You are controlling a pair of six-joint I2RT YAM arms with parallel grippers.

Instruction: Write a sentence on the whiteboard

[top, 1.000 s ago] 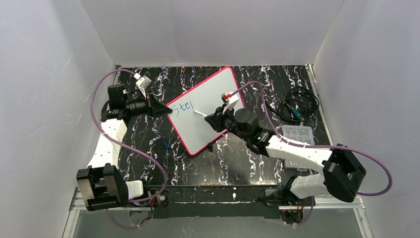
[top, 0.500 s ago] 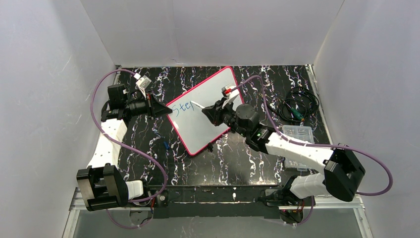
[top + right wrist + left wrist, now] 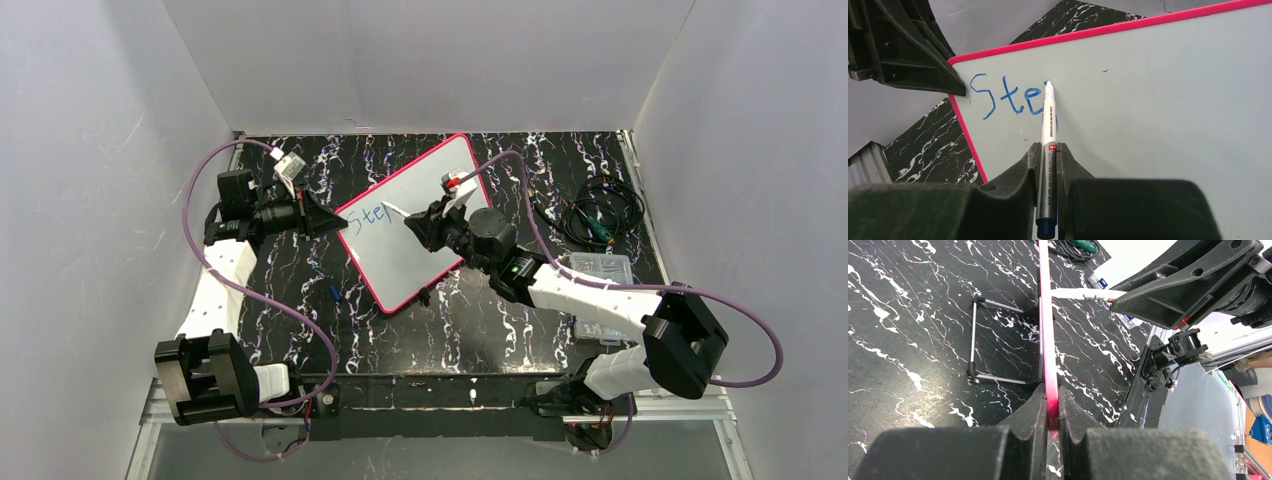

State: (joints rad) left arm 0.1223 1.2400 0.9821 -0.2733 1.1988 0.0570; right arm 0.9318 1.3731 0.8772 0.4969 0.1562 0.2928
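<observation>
The whiteboard [image 3: 425,215], white with a pink-red frame, stands tilted on a wire stand [image 3: 975,340] in the middle of the black marbled table. My left gripper [image 3: 335,222] is shut on its left edge; the left wrist view shows the pink frame [image 3: 1047,335] edge-on between my jaws. My right gripper [image 3: 412,226] is shut on a white marker pen [image 3: 1048,150], its tip touching the board just right of the letters. The sentence [image 3: 1008,97] shows only blue letters "Ste" plus a stroke partly hidden behind the pen; in the top view [image 3: 368,214] it looks like "Stel".
A blue pen cap [image 3: 336,293] lies on the table left of the board's lower corner. A coil of black cable [image 3: 605,212] and a clear plastic box [image 3: 602,270] sit at the right. White walls enclose the table on three sides.
My right gripper has carried the pen up along the board, and the letter after "Ste" is only partly drawn. The left gripper and the board have not moved.
</observation>
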